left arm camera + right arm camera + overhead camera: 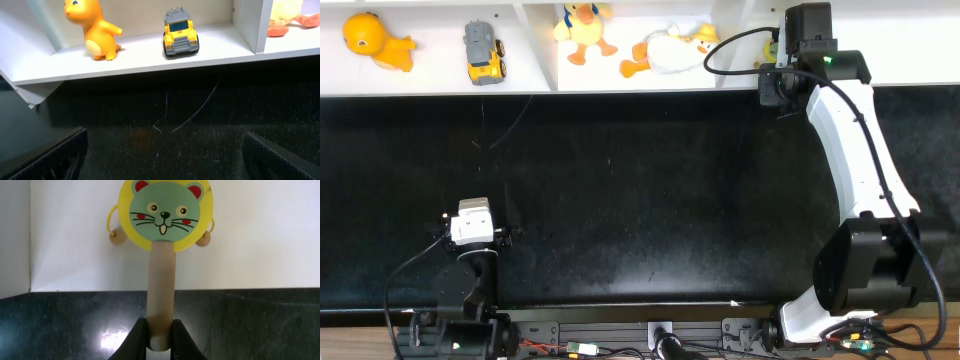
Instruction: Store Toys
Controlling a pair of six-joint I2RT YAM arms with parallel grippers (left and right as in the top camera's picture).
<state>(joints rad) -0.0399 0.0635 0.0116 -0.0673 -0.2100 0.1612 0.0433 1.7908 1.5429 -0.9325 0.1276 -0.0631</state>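
Observation:
My right gripper (160,341) is shut on the wooden handle (161,280) of a rattle drum (165,210) with a green cat face and yellow rim. The drum's head is over the white floor of the shelf's right-hand compartment; its handle crosses the shelf edge above the black table. I cannot tell whether it rests on the shelf. The right arm (850,130) stretches up to that compartment in the top view. My left gripper (472,222) is raised at the table's left, open and empty, its fingers (50,155) wide apart over the black mat.
The white shelf (640,82) runs along the table's far edge. Its compartments hold an orange figure (375,40) (95,30), a yellow truck (483,52) (180,34), a yellow duck plush (585,30) and a white duck plush (670,50). Black tabletop (650,190) lies between the arms.

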